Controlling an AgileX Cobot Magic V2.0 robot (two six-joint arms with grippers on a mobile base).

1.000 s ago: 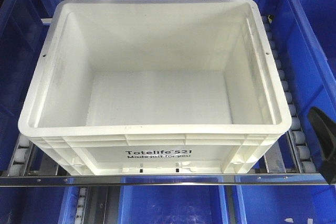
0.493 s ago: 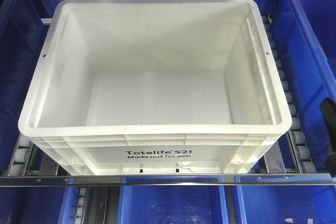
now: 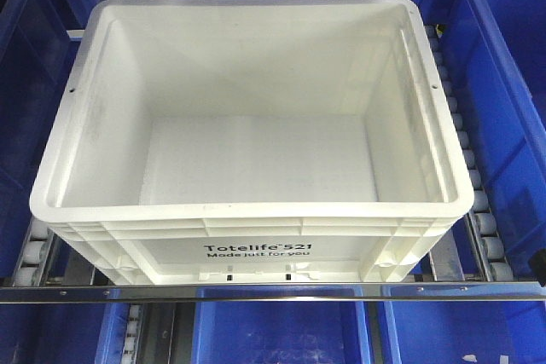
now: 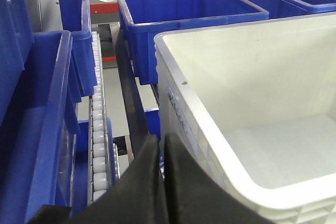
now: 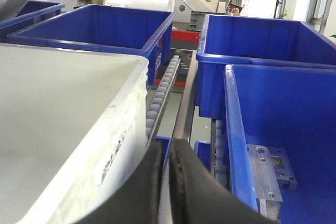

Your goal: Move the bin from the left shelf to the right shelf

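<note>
The bin [image 3: 256,168] sits on the roller shelf [image 3: 461,151] among blue bins [image 5: 94,30]. We see the left gripper [image 4: 161,145] and right gripper [image 5: 167,150] pressed together, one low beside each bin wall.

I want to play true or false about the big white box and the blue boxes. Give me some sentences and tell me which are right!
1. The white bin is empty. True.
2. Blue bins sit beside the white bin. True.
3. The white bin has red words printed on its front. False: the words are black.
4. The left gripper is wide open. False: its fingers are pressed together, just outside the bin's wall.
5. The right gripper is shut and holds nothing. True.
6. The white bin rests on a carpet. False: it rests on shelf rollers.
</note>
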